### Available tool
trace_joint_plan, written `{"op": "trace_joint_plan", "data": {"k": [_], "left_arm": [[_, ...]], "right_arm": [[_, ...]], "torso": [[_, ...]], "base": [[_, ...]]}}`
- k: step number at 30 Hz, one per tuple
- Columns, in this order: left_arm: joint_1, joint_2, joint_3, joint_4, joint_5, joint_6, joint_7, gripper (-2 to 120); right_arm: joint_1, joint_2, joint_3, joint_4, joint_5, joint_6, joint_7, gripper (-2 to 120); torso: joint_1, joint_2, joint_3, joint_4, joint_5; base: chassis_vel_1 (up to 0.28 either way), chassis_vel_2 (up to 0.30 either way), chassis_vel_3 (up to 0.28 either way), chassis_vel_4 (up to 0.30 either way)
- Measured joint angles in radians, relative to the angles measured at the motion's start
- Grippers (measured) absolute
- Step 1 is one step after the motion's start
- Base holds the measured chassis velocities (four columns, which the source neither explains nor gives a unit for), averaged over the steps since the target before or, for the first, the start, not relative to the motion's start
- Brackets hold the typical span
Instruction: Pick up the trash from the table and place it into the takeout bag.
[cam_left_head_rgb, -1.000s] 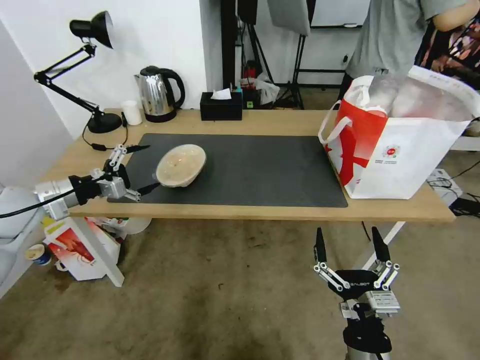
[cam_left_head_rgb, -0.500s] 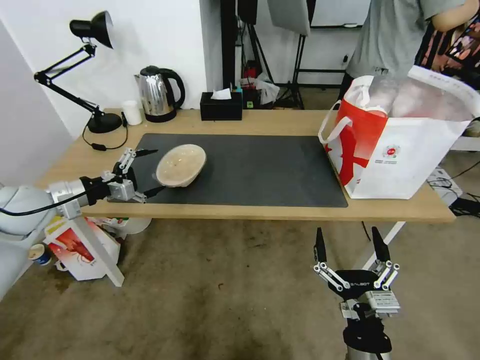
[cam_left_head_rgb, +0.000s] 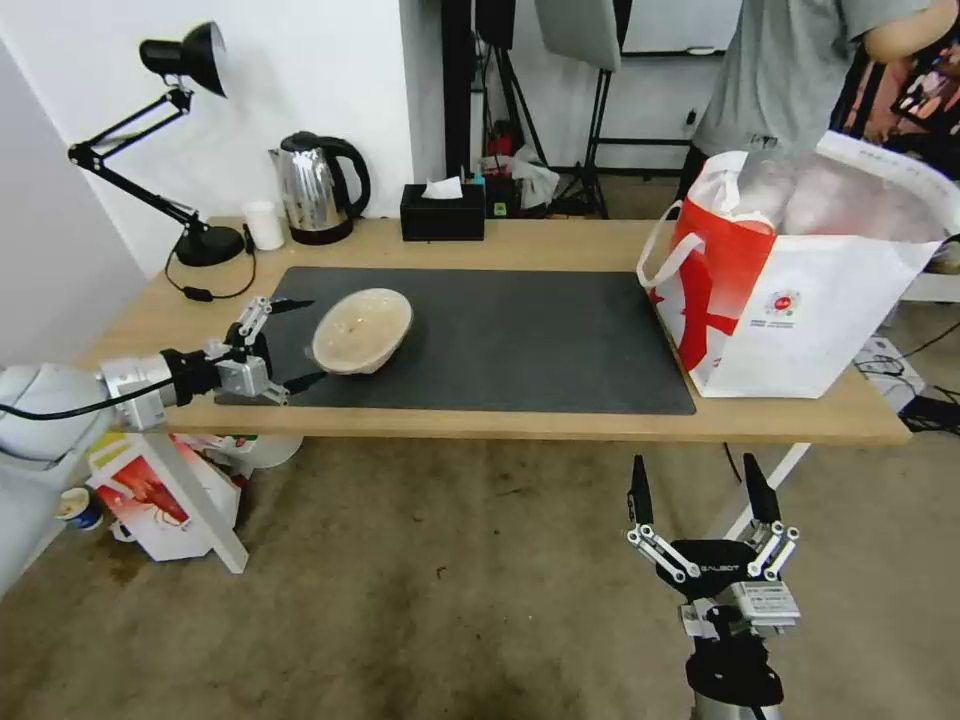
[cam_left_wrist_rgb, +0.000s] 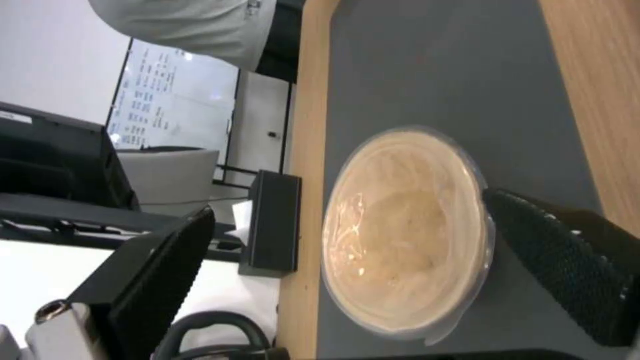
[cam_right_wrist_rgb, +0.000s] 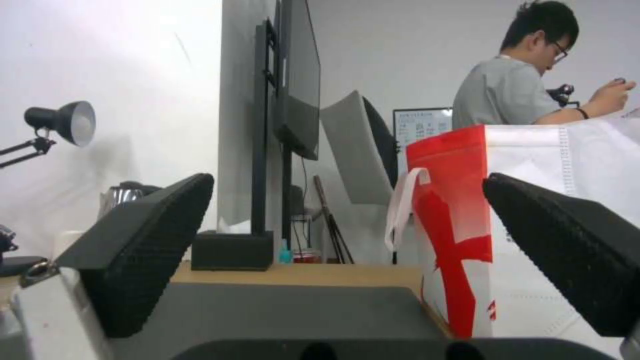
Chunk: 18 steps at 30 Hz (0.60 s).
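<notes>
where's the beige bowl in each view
Head view: the beige bowl sits on the mat's left part, just ahead of the open left gripper.
Left wrist view: the bowl lies between the two fingers, near the middle.
Right wrist view: not in it.
Shared landmark: the black tissue box, seen beyond the bowl in the left wrist view and at the table's far edge in the right wrist view.

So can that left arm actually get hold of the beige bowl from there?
Probably yes. The left gripper is open, its fingers straddling the side of the beige bowl on the dark mat, with the rim between them.
</notes>
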Motion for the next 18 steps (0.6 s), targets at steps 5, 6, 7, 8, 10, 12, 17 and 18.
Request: {"op": "trace_joint_plan", "data": {"k": [5, 6, 7, 8, 10, 12, 17, 18], "left_arm": [[-0.015, -0.001, 0.004, 0.016, 0.01, 0.005, 0.003, 100], [-0.02, -0.002, 0.006, 0.02, 0.012, 0.005, 0.004, 100], [-0.02, -0.002, 0.006, 0.02, 0.012, 0.005, 0.004, 100], [-0.025, -0.004, 0.008, 0.025, 0.013, 0.006, 0.005, 100], [-0.035, -0.006, 0.013, 0.033, 0.014, 0.006, 0.006, 100], [-0.04, -0.007, 0.016, 0.036, 0.014, 0.007, 0.006, 100], [-0.061, -0.009, 0.026, 0.046, 0.015, 0.008, 0.007, 100], [-0.067, -0.009, 0.029, 0.05, 0.015, 0.008, 0.008, 100]], "right_arm": [[0.0, 0.0, 0.0, 0.0, 0.0, 0.0, 0.0, 100], [0.0, 0.0, 0.0, 0.0, 0.0, 0.0, 0.0, 100], [0.0, 0.0, 0.0, 0.0, 0.0, 0.0, 0.0, 100], [0.0, 0.0, 0.0, 0.0, 0.0, 0.0, 0.0, 100], [0.0, 0.0, 0.0, 0.0, 0.0, 0.0, 0.0, 100], [0.0, 0.0, 0.0, 0.0, 0.0, 0.0, 0.0, 100], [0.0, 0.0, 0.0, 0.0, 0.0, 0.0, 0.0, 100], [0.0, 0.0, 0.0, 0.0, 0.0, 0.0, 0.0, 100]], "torso": [[0.0, 0.0, 0.0, 0.0, 0.0], [0.0, 0.0, 0.0, -0.0001, 0.0], [0.0, 0.0, 0.0, -0.0001, 0.0], [0.0, 0.0, 0.0, -0.0001, 0.0], [0.0, 0.0, 0.0, 0.0, 0.0], [0.0, 0.0, 0.0, 0.0, 0.0], [0.0, 0.0, 0.0, -0.0001, 0.0], [0.0, 0.0, 0.0, 0.0, -0.0001]], "base": [[0.0, 0.0, 0.0, 0.0], [0.0, 0.0, 0.0, 0.0], [0.0, 0.0, 0.0, 0.0], [0.0, 0.0, 0.0, 0.0], [0.0, 0.0, 0.0, 0.0], [0.0, 0.0, 0.0, 0.0], [0.0, 0.0, 0.0, 0.0], [0.0, 0.0, 0.0, 0.0]]}}
